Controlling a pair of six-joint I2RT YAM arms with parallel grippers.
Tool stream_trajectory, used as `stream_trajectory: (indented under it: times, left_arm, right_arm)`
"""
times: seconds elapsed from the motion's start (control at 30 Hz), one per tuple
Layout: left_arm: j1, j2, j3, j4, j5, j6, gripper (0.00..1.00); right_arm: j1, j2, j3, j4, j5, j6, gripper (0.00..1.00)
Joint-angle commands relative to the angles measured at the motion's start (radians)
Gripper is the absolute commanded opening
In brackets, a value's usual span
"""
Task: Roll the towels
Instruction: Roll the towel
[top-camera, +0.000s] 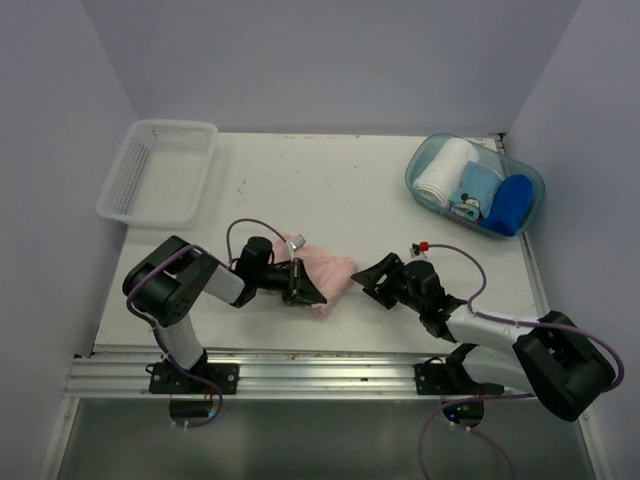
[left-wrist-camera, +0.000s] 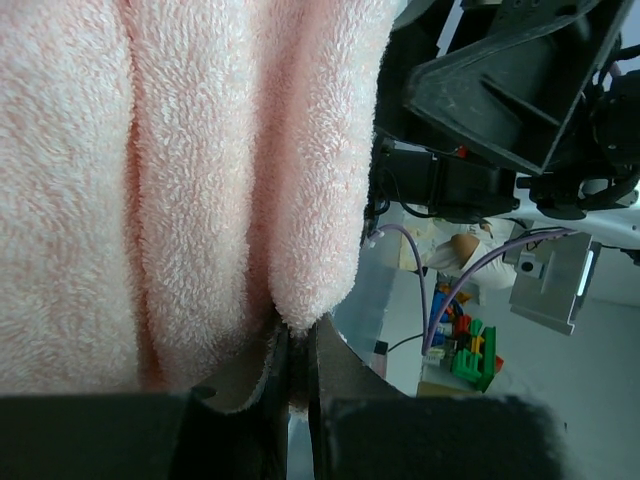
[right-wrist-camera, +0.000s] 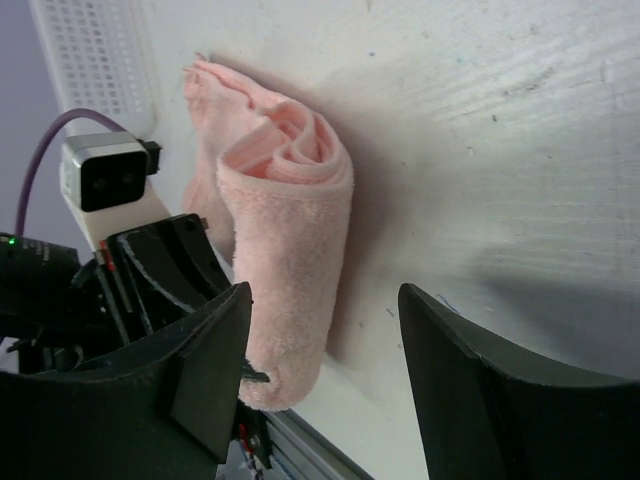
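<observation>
Step in hand: finishing the pink towel (top-camera: 330, 270), which lay rolled at mid-table. My left gripper (top-camera: 303, 284) was pinched shut on its edge. My right gripper (top-camera: 372, 277) stood open and empty beside it. The blue towel (top-camera: 510, 205) sat in the tub (top-camera: 411, 180). Next, I judged, the right gripper had to clamp across the roll before the left released.

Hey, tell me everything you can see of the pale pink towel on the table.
The pink towel is pale, fluffy terry cloth, rolled into a loose, thick cylinder with its spiral layers showing at one end and some loose cloth trailing beside it. It lies on its side on the white table, near the front edge between the two arms. The left gripper is shut on an edge layer. The open right gripper sits just off its other end.
</observation>
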Motion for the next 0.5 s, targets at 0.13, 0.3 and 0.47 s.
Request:
stream_trajectory:
  times: [0.13,0.3,0.47]
  left_arm:
    - [0.016,0.016,-0.003,0.095,0.037,-0.024,0.00]
    - [0.019,0.018,-0.006,0.092,0.048,-0.016,0.00]
    - [0.021,0.028,-0.006,0.097,0.057,-0.015,0.00]
  right_arm:
    - [0.032,0.126,0.082,0.013,0.011,-0.044,0.63]
    - [0.030,0.172,0.124,0.025,0.008,-0.059,0.63]
    - [0.032,0.218,0.176,0.037,-0.009,-0.071,0.63]
